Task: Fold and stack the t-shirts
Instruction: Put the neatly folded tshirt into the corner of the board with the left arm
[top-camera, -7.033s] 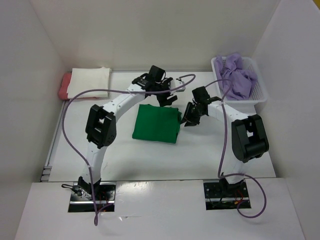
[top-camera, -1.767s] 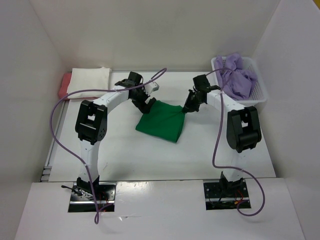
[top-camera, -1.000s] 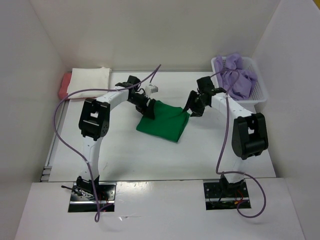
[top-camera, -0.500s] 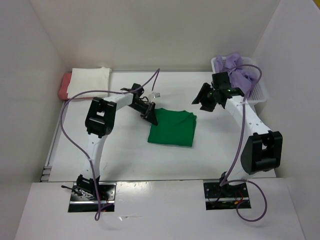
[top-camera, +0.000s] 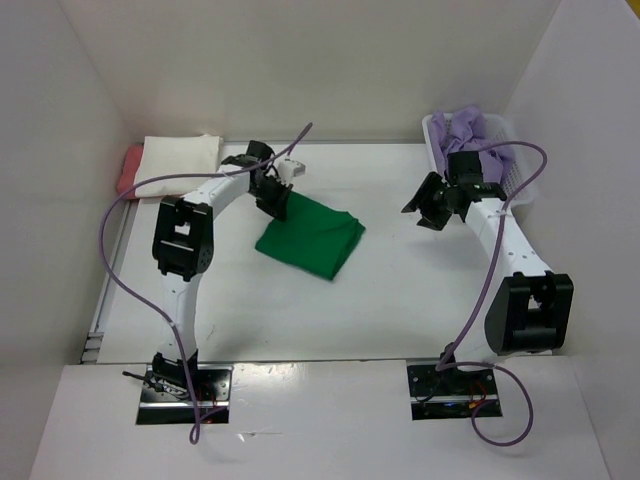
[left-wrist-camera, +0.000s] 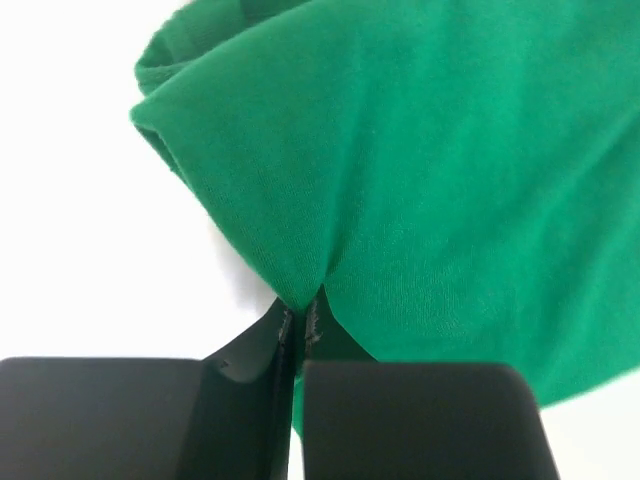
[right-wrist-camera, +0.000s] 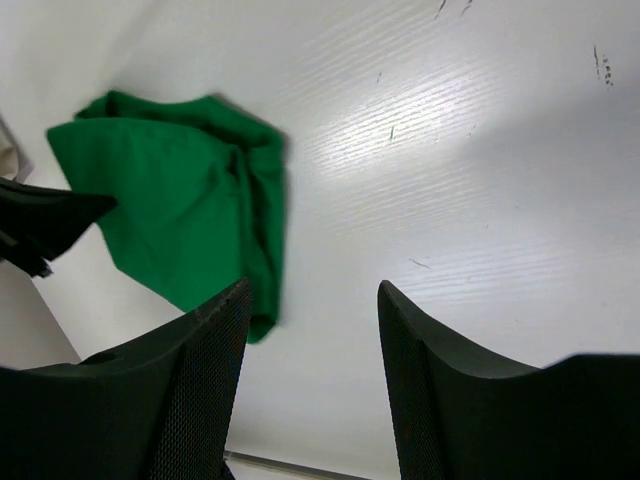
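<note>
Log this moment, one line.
left gripper: shut on green shirt | right gripper: open, empty | lavender shirt: in basket | cream shirt: on salmon shirt

The green shirt (left-wrist-camera: 430, 180) is soft, matt knit cloth (fine-grained up close); the table (right-wrist-camera: 480, 180) under it is smooth, faintly glossy.

Robot lab test cell: plain white worktop (top-camera: 400, 300) boxed in by bare white panels (top-camera: 330, 60), left arm (top-camera: 180, 250) and right arm (top-camera: 512, 250) on bolted base plates (top-camera: 150, 405), loose purple cables (top-camera: 108, 270).
</note>
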